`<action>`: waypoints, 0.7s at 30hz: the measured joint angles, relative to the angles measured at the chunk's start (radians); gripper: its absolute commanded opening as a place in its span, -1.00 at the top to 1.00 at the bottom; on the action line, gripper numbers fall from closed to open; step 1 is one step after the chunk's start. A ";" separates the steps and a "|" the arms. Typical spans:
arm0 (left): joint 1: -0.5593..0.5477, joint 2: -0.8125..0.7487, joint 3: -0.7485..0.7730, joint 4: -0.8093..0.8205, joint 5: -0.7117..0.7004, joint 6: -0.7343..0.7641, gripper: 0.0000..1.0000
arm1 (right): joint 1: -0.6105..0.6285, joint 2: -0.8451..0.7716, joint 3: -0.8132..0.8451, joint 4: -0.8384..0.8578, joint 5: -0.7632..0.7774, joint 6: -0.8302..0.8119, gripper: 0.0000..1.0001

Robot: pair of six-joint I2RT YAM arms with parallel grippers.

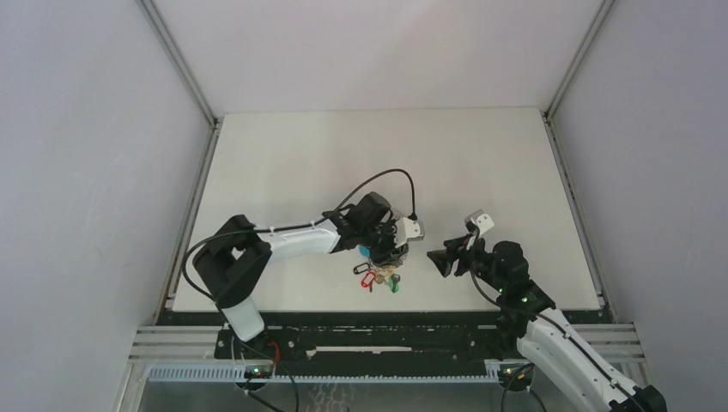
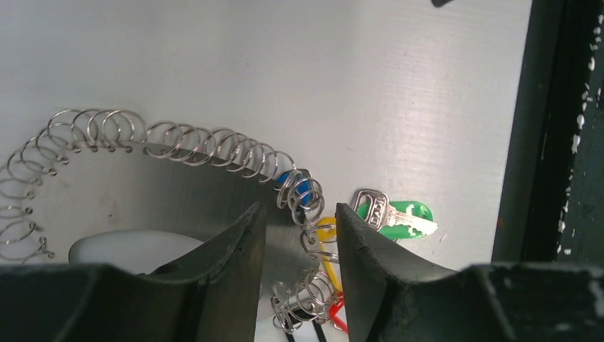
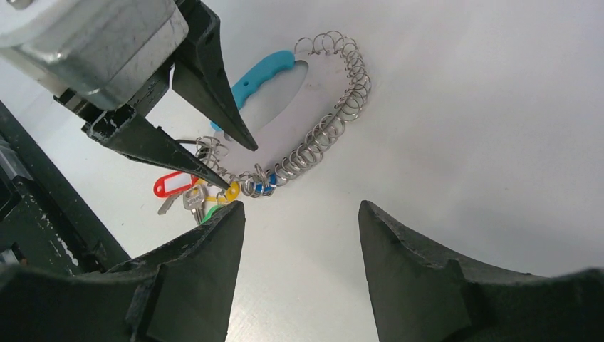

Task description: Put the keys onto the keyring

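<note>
Left gripper (image 2: 299, 210) hovers low over the keyring (image 2: 206, 148) on the white tabletop (image 2: 320, 64), its jaws parted and straddling the chain of small rings, not clamped on it. The blue-headed key (image 2: 302, 189) sits among those rings just beyond the jaws, with a green-tagged key (image 2: 399, 214) lying beside. Right gripper (image 3: 300, 206) hangs well apart to the right, jaws released.

White table (image 1: 386, 154), grey walls (image 1: 86, 129)
</note>
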 measured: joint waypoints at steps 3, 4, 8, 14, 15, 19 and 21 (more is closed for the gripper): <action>0.000 0.022 0.038 -0.059 0.027 0.061 0.17 | -0.002 -0.002 0.000 0.000 -0.002 0.000 -0.20; 0.000 0.028 0.050 -0.075 0.033 0.080 0.19 | -0.002 -0.002 0.000 -0.001 -0.004 0.000 -0.20; 0.000 0.044 0.079 -0.117 0.055 0.149 0.35 | -0.003 -0.001 0.000 -0.002 -0.008 0.000 -0.20; 0.014 0.101 0.137 -0.174 0.103 0.221 0.38 | -0.003 -0.001 0.000 -0.002 -0.012 0.000 -0.20; 0.017 0.114 0.150 -0.185 0.106 0.230 0.35 | -0.003 -0.001 0.000 -0.002 -0.013 0.000 -0.20; 0.025 0.144 0.179 -0.211 0.115 0.261 0.28 | -0.003 -0.001 0.000 -0.002 -0.015 0.000 -0.20; 0.029 0.150 0.184 -0.221 0.127 0.270 0.28 | -0.003 -0.001 0.000 -0.002 -0.016 0.000 -0.20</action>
